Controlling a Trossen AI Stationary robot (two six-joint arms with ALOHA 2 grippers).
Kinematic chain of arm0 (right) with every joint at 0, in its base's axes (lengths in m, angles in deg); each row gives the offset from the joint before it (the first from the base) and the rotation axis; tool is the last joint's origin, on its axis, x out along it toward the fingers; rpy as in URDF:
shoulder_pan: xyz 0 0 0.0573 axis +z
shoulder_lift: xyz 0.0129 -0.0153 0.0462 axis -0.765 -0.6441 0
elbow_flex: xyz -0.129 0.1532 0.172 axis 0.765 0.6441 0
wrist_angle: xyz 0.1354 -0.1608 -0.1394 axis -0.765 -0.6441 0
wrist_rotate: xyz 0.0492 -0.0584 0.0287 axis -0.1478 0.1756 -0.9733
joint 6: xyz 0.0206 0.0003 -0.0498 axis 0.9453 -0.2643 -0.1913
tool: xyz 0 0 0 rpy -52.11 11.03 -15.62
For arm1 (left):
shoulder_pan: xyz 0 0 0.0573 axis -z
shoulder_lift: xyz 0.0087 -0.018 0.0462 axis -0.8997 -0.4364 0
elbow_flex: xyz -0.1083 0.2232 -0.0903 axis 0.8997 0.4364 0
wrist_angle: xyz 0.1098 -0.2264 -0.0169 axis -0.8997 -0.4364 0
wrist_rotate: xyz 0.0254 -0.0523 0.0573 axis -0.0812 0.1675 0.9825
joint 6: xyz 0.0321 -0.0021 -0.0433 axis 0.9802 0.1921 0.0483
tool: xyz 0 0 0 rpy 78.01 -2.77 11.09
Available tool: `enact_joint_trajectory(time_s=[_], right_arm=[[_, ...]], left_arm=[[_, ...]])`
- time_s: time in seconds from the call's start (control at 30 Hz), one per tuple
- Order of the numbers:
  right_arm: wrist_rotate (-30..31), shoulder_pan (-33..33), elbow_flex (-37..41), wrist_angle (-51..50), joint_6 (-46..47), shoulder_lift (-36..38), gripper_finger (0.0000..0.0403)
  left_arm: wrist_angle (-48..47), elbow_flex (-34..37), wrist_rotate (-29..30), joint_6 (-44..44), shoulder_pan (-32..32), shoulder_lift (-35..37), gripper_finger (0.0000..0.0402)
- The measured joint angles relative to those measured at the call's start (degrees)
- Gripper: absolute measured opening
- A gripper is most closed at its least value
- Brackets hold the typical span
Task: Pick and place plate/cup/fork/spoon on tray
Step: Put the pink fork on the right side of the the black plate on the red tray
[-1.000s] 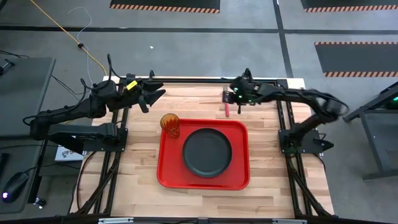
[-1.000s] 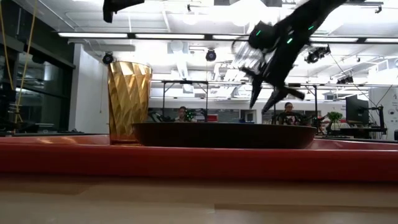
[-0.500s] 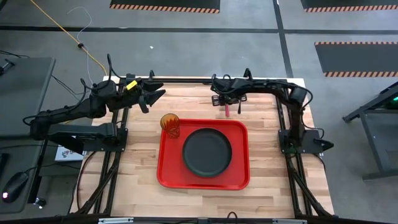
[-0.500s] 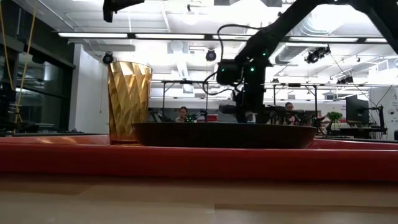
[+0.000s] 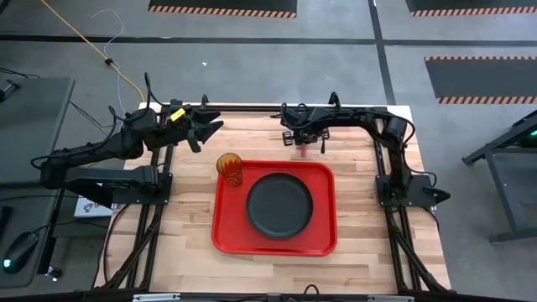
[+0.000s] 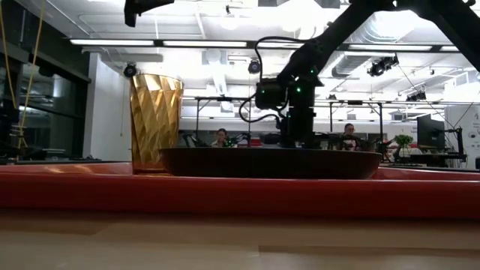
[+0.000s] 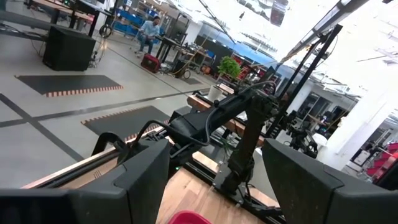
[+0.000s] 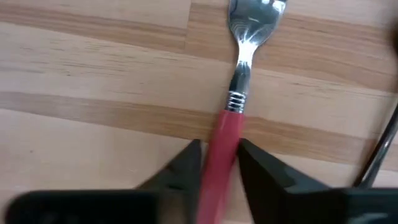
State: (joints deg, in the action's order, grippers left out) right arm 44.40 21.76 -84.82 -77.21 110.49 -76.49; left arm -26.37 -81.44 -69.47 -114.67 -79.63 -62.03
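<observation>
The fork point(image 5: 304, 152), with a pink-red handle and silver tines point(image 8: 255, 15), lies on the wooden table beyond the far edge of the red tray point(image 5: 231, 228). My right gripper point(image 5: 303, 141) is down over it, closing on its handle. The dark spoon point(image 5: 323, 145) lies on the table just to the right of the fork; its thin handle shows in the right wrist view point(image 8: 376, 158). The dark plate point(image 5: 279, 204) and the amber cup point(image 5: 229, 168) stand on the tray. My left gripper point(image 5: 211, 128) is open and empty, held in the air above the table's far left. My right gripper has the fork's red handle point(image 8: 222, 140) between its two fingers point(image 8: 188, 163), not yet pinched, a little below the metal neck. The fingers come from above and stand across the handle. The fork lies flat on the table, tines pointing away from the gripper.
The tray has bare red floor near its front and left sides point(image 5: 228, 235). The cup stands in the tray's far left corner, seen tall in the low view point(image 6: 156, 120). Black frame rails point(image 5: 252, 109) run along the table's far edge. People sit in the room beyond point(image 6: 220, 137).
My right arm has moved a little to the side near the far edge, and its gripper has come down over the fork. The fork, the spoon and the things on the tray have stayed where they were.
</observation>
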Motion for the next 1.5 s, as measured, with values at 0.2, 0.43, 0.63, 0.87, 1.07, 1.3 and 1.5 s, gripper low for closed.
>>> enact_joint_trajectory(time_s=[0.2, 0.43, 0.63, 0.87, 1.07, 1.3, 1.5], right_arm=[[0.4, 0.0, 0.0, -0.5, -2.2, 0.1, 0.0024], [3.4, 0.9, 0.4, -5.3, -6.7, 7.2, 0.0017], [3.6, 7.1, 0.4, -15.3, -5.7, 18.6, 0.0017], [3.9, 24.8, 0.4, -24.3, 12.4, 27.2, 0.0017], [2.8, 42.3, 2.9, -27.1, 38.5, 27.0, 0.0017], [0.7, 55.4, 15.3, -11.9, 66.3, 26.6, 0.0017], [4.7, 55.6, 17.3, -8.4, 70.0, 24.5, 0.0017]], left_arm=[[0.0, 0.0, 0.0, 0.0, 0.0, 0.0, 0.0248], [0.0, 0.0, 1.0, 0.0, 0.0, 0.0, 0.0248], [0.1, 0.0, 1.6, 0.0, 0.0, -0.1, 0.0248], [1.0, 0.0, 2.8, 0.0, 0.0, -0.1, 0.0248], [1.3, 0.0, 2.8, -0.1, 0.0, -0.1, 0.0248], [1.3, 0.0, 2.7, -0.1, 0.0, -0.1, 0.0248], [1.0, 0.0, 2.6, -0.1, 0.0, -0.1, 0.0248]])
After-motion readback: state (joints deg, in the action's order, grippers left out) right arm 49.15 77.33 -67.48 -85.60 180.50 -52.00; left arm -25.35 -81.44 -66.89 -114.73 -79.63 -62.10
